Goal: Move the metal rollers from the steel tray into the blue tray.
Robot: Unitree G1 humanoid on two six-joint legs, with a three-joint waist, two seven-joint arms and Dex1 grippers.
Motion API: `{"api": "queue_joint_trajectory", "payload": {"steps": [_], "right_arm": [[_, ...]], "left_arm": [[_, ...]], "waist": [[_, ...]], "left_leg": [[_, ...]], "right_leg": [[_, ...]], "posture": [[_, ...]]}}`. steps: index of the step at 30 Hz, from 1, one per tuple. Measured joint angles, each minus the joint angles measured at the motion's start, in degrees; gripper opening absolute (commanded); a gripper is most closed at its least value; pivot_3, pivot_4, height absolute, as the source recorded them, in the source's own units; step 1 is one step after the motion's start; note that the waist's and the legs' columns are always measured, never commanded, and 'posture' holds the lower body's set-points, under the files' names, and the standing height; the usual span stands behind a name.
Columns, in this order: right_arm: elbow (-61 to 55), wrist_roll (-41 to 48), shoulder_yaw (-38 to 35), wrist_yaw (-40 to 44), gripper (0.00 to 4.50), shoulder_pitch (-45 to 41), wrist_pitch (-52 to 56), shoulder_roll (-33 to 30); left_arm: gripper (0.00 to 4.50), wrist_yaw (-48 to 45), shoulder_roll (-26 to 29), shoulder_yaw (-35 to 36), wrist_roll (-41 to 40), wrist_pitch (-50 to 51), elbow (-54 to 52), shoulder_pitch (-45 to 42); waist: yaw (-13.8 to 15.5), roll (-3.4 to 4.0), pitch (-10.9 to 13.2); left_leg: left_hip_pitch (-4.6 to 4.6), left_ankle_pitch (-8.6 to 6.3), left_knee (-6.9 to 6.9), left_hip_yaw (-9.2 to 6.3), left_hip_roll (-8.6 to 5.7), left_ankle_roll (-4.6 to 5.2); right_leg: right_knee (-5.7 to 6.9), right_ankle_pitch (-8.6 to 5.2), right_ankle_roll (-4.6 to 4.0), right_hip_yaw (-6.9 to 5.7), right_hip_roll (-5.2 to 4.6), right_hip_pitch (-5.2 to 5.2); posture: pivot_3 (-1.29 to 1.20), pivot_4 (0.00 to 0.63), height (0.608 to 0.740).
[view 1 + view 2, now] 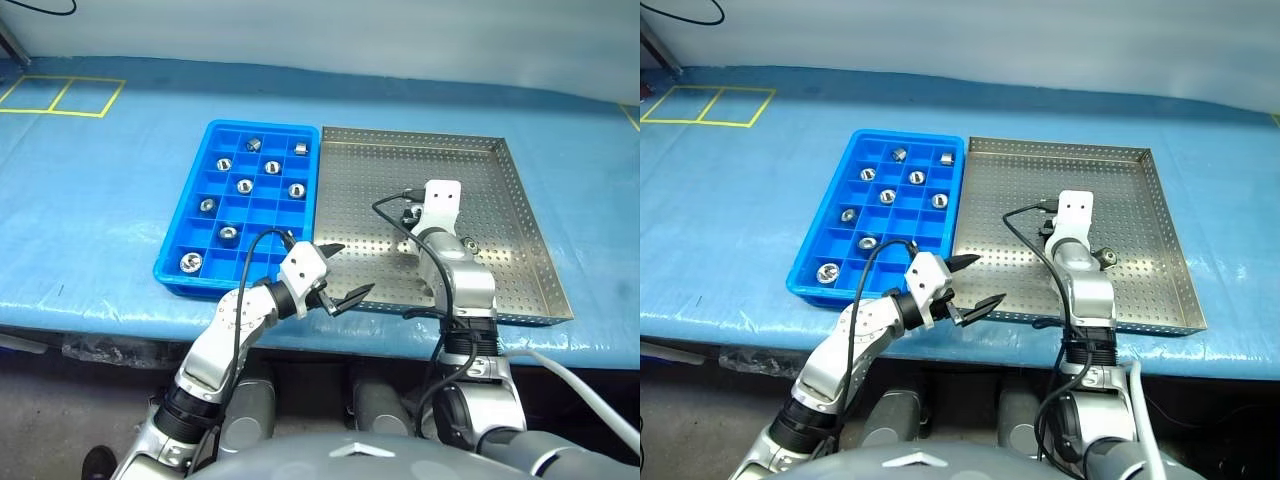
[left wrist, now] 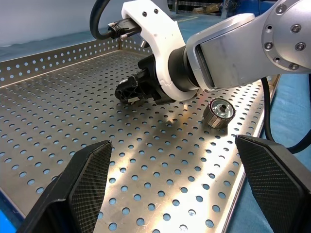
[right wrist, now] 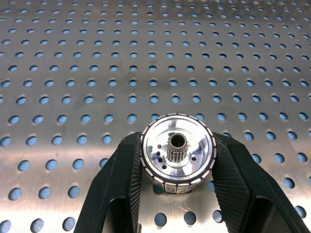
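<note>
Nine rollers (image 1: 245, 185) sit in the blue tray (image 1: 170, 260) from overhead, my left claw (image 1: 337, 273) spread empty just beside it. At my right wrist, my right claw (image 3: 177, 160) clamps a roller (image 3: 177, 151) on the steel tray (image 3: 73, 58). Left wrist: one more roller (image 2: 218, 112) waits beside it, and overhead shows another, so I reckon three remain.

Nine metal rollers (image 1: 917, 177) are seen in the blue tray (image 1: 836, 180); two are seen on the steel tray (image 1: 1140, 200) beside the right arm.

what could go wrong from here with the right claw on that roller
The right claw pinches a metal roller by its ridged side on the steel tray; it could slip out on lifting. Two more rollers lie close beside that arm and might get knocked. The open left claw hangs near the path to the blue tray.
</note>
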Motion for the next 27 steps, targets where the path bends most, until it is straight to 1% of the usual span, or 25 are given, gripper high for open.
{"api": "queue_joint_trajectory", "payload": {"steps": [3, 8, 11, 15, 22, 27], "right_arm": [[-3.27, -0.01, 2.19, 2.04, 1.71, 0.06, 0.7, -0.77], [-10.42, 0.87, 9.98, 10.16, 1.71, 0.08, 0.38, -3.24], [-11.8, 1.03, 15.59, 14.64, 1.71, -0.22, -0.56, -3.59], [-11.49, 1.17, 19.58, 18.21, 1.71, -1.87, -2.32, -3.16], [-2.2, 0.58, 23.66, 21.01, 1.71, -7.56, -7.68, 0.43], [7.39, 0.42, 24.55, 21.81, 1.71, -11.7, -12.23, 4.28]], "left_arm": [[4.5, 1.37, -0.43, 0.81, 0.01, 0.0, 0.0, 0.0], [4.5, 5.95, -1.25, 5.33, 0.0, 0.01, -1.11, 0.71], [4.5, 8.49, -1.42, 8.3, -0.03, 0.26, -3.36, 1.85], [4.5, 10.57, -0.83, 10.5, 0.03, 0.71, -6.05, 3.58], [4.5, 13.33, 1.02, 12.85, 0.07, 2.5, -12.55, 10.11], [4.5, 16.04, 1.16, 14.16, 0.29, 3.03, -15.8, 13.51]], "waist": [[-0.06, 0.06, 0.02], [-0.08, 0.08, 0.04], [0.27, 0.08, 0.04], [1.05, 0.07, 0.04], [2.7, 0.07, 0.04], [5.18, 0.06, 0.04]], "left_leg": [[-0.01, 0.0, 0.0, 0.0, 0.0, 0.0], [-0.01, 0.0, -0.05, -0.04, 0.03, 0.0], [-0.01, 0.0, -0.06, -0.06, 0.02, 0.0], [-0.01, 0.0, -0.05, -0.07, 0.01, 0.0], [0.0, 0.0, -0.16, -0.1, 0.05, -0.01], [0.0, 0.0, -0.24, -0.14, 0.05, -0.01]], "right_leg": [[0.0, 0.0, 0.0, 0.0, 0.0, -0.02], [0.0, -0.01, -0.01, -0.02, 0.03, -0.03], [-0.01, -0.02, -0.02, -0.03, 0.03, -0.02], [-0.03, -0.01, -0.01, -0.04, 0.02, 0.0], [-0.01, -0.05, -0.09, -0.08, 0.06, -0.07], [-0.02, -0.08, -0.13, -0.13, 0.08, -0.09]], "posture": [[0.05, 0.15, 0.74], [0.09, 0.15, 0.74], [0.12, 0.15, 0.74], [0.19, 0.15, 0.74], [0.32, 0.15, 0.74], [0.37, 0.15, 0.74]]}}
